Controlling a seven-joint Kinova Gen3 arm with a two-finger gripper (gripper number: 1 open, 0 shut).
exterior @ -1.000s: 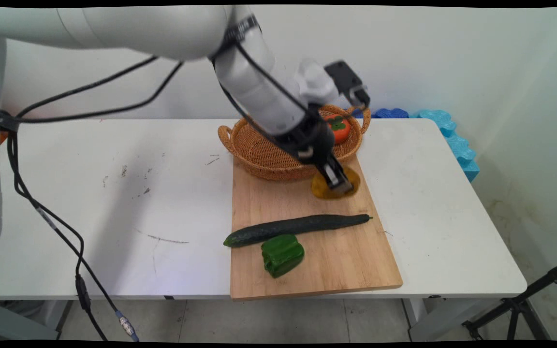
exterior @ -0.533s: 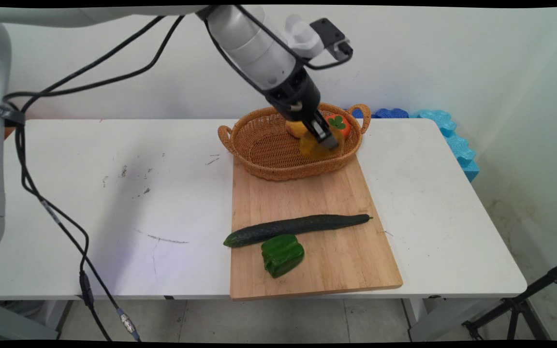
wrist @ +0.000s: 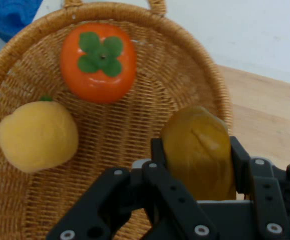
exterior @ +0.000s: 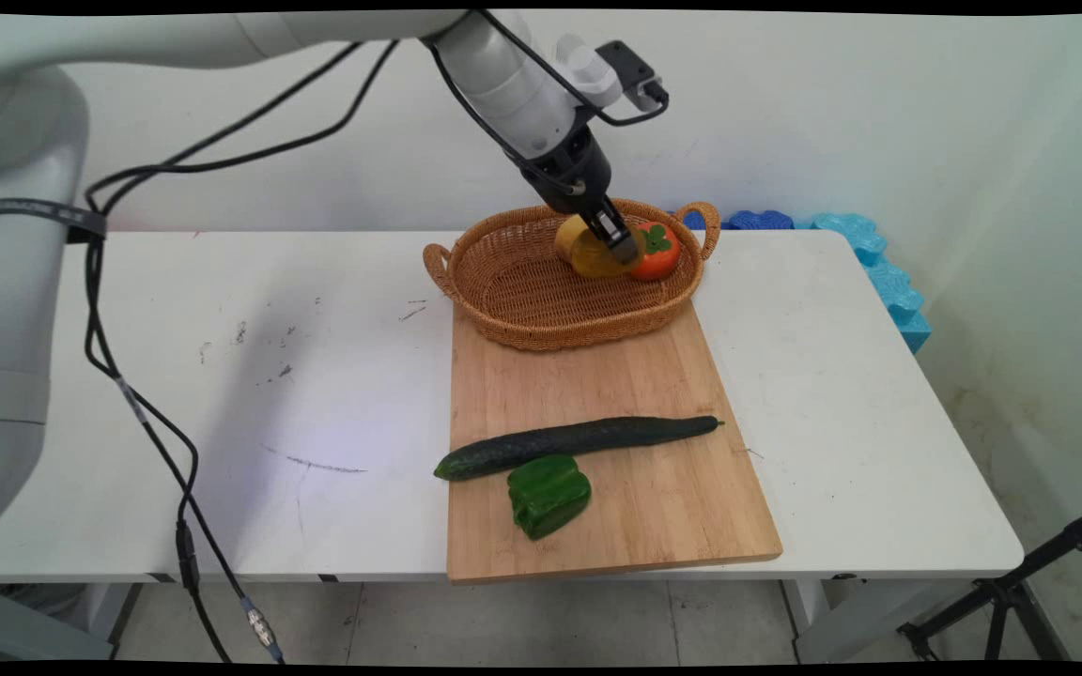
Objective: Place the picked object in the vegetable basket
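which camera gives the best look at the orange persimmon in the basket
The hand view: the persimmon lies unobstructed in the basket, green leaf cap facing the camera. In the main view the persimmon is small and partly hidden behind the gripper and the brownish-yellow fruit it holds.

a wooden cutting board [exterior: 616,526] lies on the white table [exterior: 222,376]. on it, a cucumber [exterior: 579,443] lies lengthwise just beside a green pepper [exterior: 548,495]. blue foam pieces [exterior: 879,268] sit by the wall past the table's far right corner.
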